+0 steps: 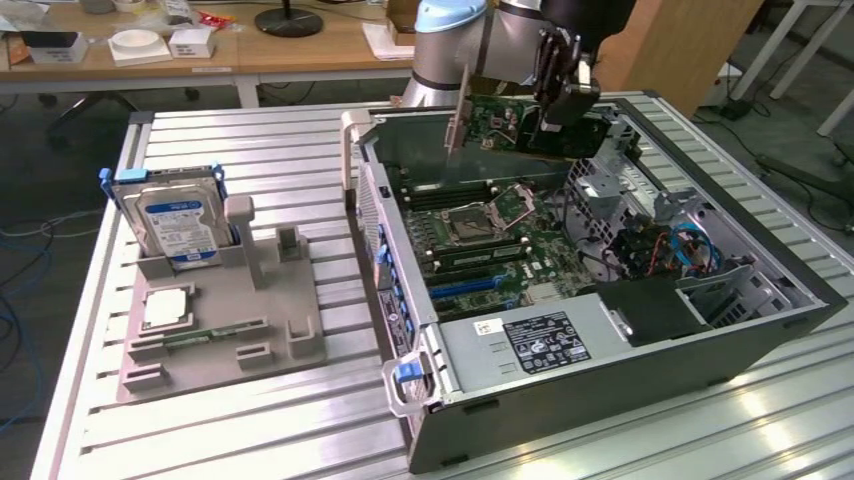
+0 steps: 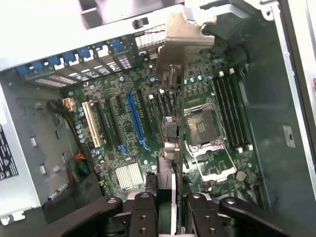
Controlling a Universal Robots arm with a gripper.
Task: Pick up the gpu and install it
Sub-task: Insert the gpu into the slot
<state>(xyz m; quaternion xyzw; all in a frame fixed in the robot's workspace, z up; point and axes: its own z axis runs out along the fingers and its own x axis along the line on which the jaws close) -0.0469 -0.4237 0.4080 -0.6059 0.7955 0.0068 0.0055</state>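
The black gripper (image 1: 563, 108) was closed narrowly on the thin, flat, green-backed gpu with a silver end bracket (image 1: 497, 122), held upright above the open grey computer case (image 1: 601, 400). Light, stiff and fragile, it looked best gripped by its bare upper edge.

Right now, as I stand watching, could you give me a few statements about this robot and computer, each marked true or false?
1. The gripper holds the gpu above the open computer case. True.
2. The gpu is seated in a slot. False: it hangs in the air over the motherboard.
3. The hard drive stands upright in the grey holder. True.
4. The hard drive is inside the case. False: it is outside, to the exterior view's left of the case.
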